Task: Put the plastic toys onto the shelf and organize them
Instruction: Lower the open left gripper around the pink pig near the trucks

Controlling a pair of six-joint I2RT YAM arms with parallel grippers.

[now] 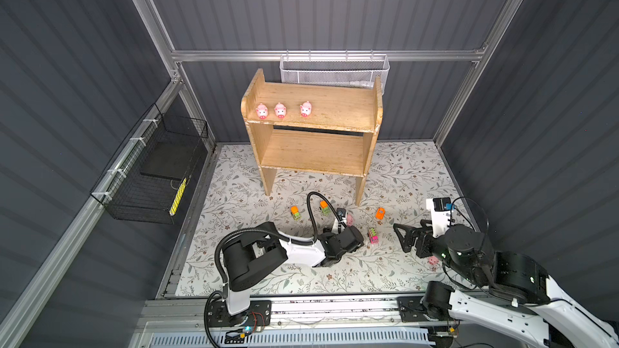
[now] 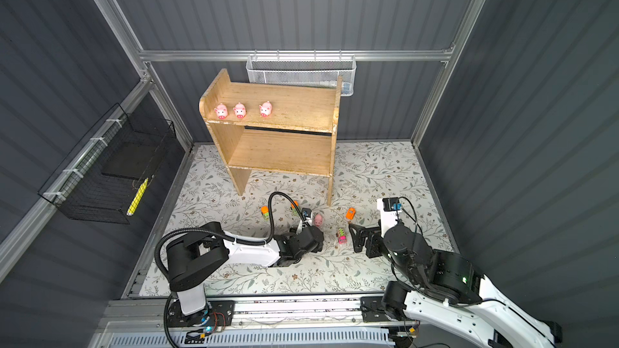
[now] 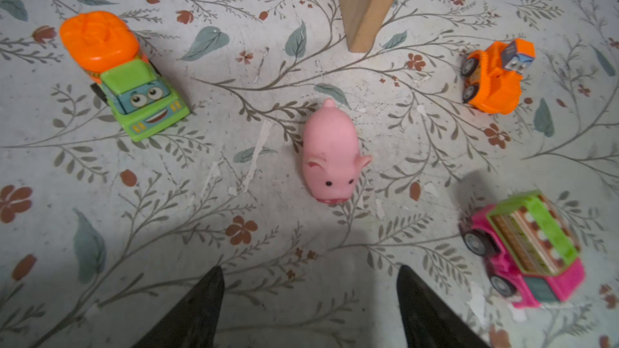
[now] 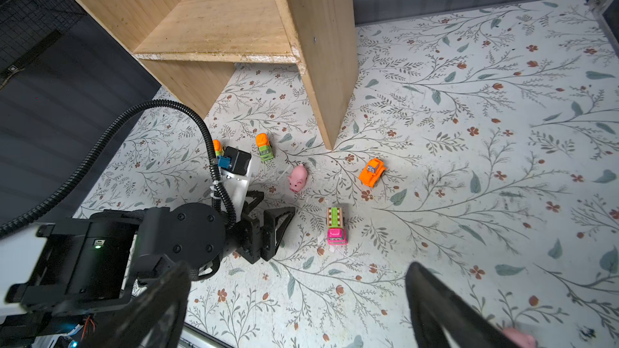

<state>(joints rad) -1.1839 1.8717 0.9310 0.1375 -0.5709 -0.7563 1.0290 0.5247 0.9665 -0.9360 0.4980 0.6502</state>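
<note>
Three pink pigs (image 1: 280,110) stand in a row on the top tier of the wooden shelf (image 1: 335,108); its lower tier is bare. On the floral mat a fourth pig (image 3: 330,155) lies just ahead of my left gripper (image 3: 310,269), which is open, with nothing between its fingers. Around that pig sit an orange-and-green truck (image 3: 124,78), an orange vehicle (image 3: 492,78) and a pink-and-green one (image 3: 526,249). A second orange-and-green truck (image 1: 295,212) stands further left. My right gripper (image 1: 402,237) hangs open and holds nothing, right of the pink vehicle (image 1: 372,236). Another pig (image 1: 433,260) lies beside the right arm.
A shelf leg (image 3: 365,5) stands on the mat close behind the floor pig. A white mesh basket (image 1: 335,70) hangs on the back rail behind the shelf. A black wire basket (image 1: 157,169) hangs on the left wall.
</note>
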